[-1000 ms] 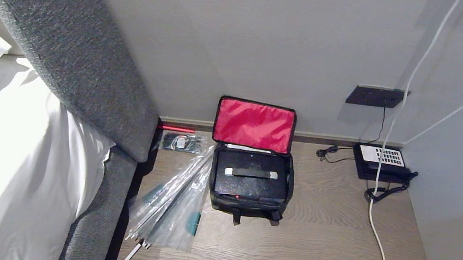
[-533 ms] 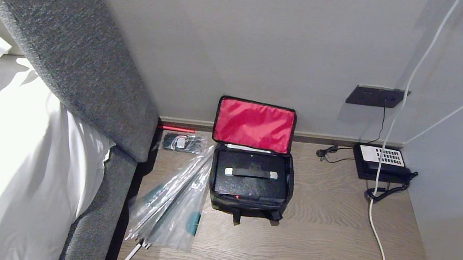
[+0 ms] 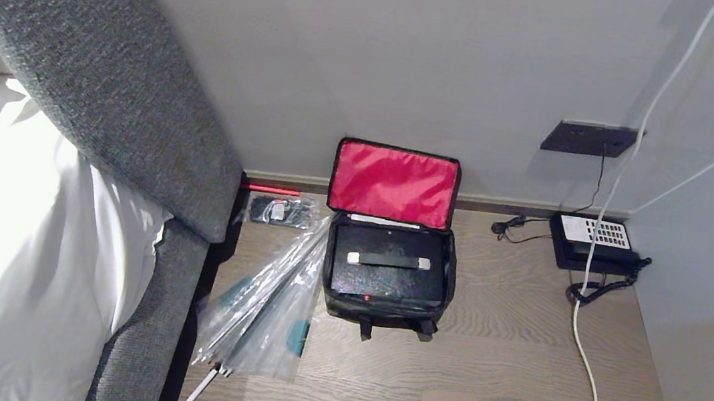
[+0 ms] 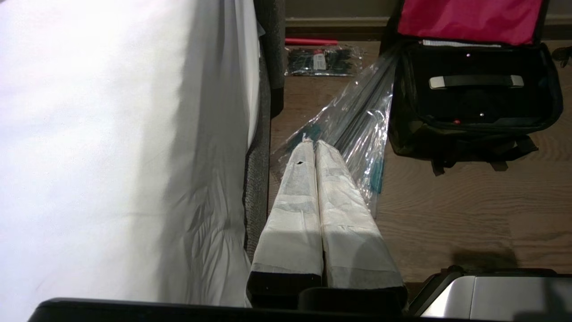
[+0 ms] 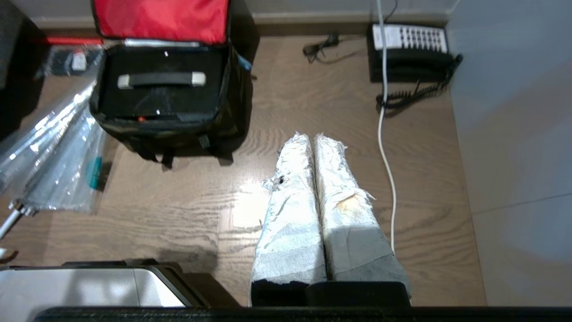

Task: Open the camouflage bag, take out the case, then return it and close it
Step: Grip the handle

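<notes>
Both grippers, left gripper (image 4: 315, 147) and right gripper (image 5: 310, 139), hang with fingers pressed together, holding nothing, near the robot and well short of the camouflage bag (image 3: 382, 314). Farther off by the wall, the bag stands with its red-lined lid (image 3: 394, 182) up and the black case (image 3: 387, 274) inside. Next, I'd guess, comes reaching in for the case's handle (image 3: 388, 260).

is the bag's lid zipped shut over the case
No, the camouflage bag stands open, its red-lined lid propped against the wall, the black case exposed inside.
</notes>
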